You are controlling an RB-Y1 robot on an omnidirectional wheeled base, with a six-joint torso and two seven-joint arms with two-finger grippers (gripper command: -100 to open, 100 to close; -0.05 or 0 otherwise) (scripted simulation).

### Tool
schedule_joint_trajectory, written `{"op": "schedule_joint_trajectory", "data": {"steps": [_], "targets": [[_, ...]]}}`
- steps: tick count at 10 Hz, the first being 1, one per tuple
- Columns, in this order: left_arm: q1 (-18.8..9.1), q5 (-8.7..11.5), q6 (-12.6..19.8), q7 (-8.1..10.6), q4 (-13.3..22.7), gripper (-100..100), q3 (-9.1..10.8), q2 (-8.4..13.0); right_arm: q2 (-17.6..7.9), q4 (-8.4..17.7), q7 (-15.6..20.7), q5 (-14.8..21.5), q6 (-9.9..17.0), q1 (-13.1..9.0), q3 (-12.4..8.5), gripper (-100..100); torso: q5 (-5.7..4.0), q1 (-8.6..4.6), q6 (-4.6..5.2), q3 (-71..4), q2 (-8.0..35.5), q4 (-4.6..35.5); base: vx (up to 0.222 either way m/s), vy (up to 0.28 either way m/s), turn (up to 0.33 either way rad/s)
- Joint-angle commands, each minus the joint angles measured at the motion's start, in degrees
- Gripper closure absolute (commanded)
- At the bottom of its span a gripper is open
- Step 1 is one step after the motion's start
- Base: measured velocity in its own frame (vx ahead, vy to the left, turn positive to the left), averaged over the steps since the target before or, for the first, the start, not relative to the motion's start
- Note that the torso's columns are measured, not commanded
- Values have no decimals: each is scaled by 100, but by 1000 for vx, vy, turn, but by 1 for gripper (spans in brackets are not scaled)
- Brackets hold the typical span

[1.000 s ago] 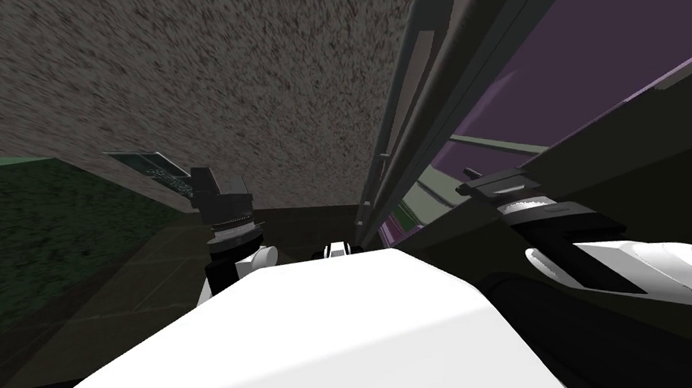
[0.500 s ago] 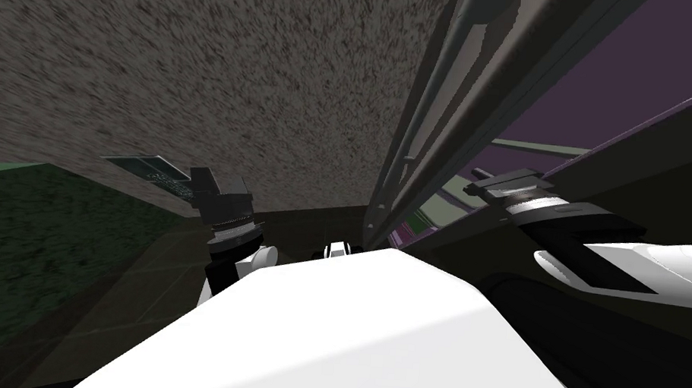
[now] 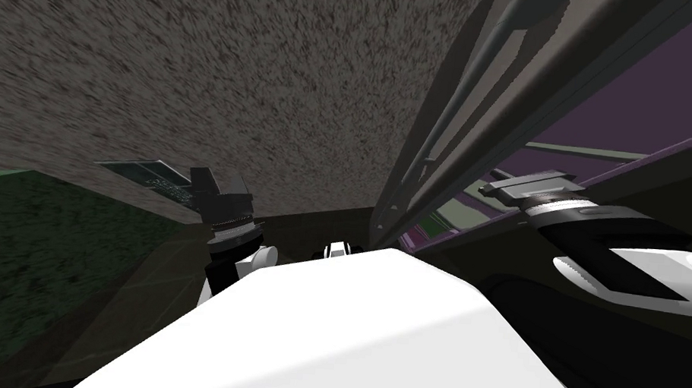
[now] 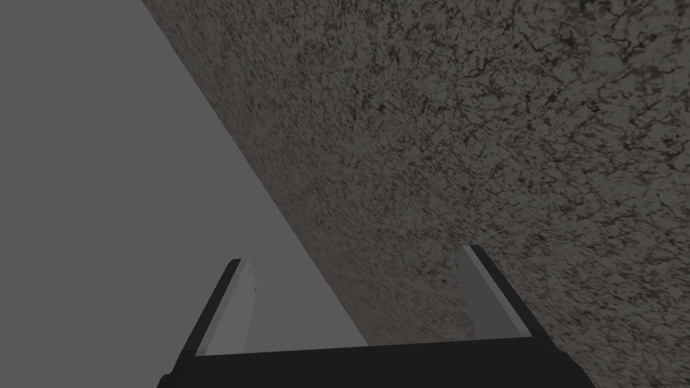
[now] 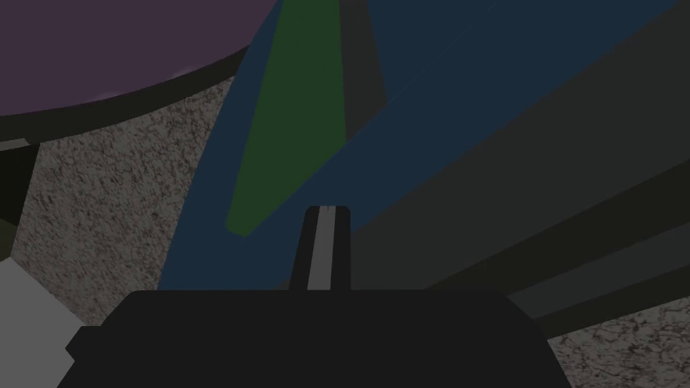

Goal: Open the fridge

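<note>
The fridge's dark door (image 3: pixel 448 134) rises at the right of the head view, with a long bar handle (image 3: pixel 482 83) along it. The door stands ajar, and a purple inside (image 3: pixel 618 93) with pale shelves (image 3: pixel 450 207) shows in the gap. My right gripper (image 3: pixel 517 181) reaches into that gap beside a dark panel with a purple edge (image 3: pixel 644 159). In the right wrist view its fingers (image 5: pixel 328 246) are pressed together with nothing between them, next to a dark grey panel (image 5: pixel 512 202). My left gripper (image 4: pixel 357 296) is open and empty, held up at the left (image 3: pixel 148 170) before a speckled wall (image 3: pixel 231 66).
The speckled grey-brown wall (image 4: pixel 505 135) runs close on my left and ahead. A dark green surface (image 3: pixel 35 257) lies low on the left, with dim floor (image 3: pixel 312 227) at the wall's foot. Blue and green patches (image 5: pixel 290 121) lie beyond the right fingers.
The fridge door's edge and handle have swung further to the right, narrowing the gap. My right hand has moved right with it. The left arm has held still.
</note>
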Motion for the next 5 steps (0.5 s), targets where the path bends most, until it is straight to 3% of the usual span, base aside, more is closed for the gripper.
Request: {"op": "schedule_joint_trajectory", "data": {"steps": [1,2,5], "targets": [[0,0,0,0,0,0,0,0,51,11,3,5,70,38,-30,100,-2,-6,3,0,-2,0,84,137,-26],[-1,0,0,0,0,0,1,2,120,67,45,64,156,0,-44,-100,-16,-60,1,16,29,7,107,135,12],[-1,0,0,0,0,0,1,1,210,151,105,150,266,-67,-62,-100,-15,-21,-3,-5,-11,-8,128,161,0]]}}
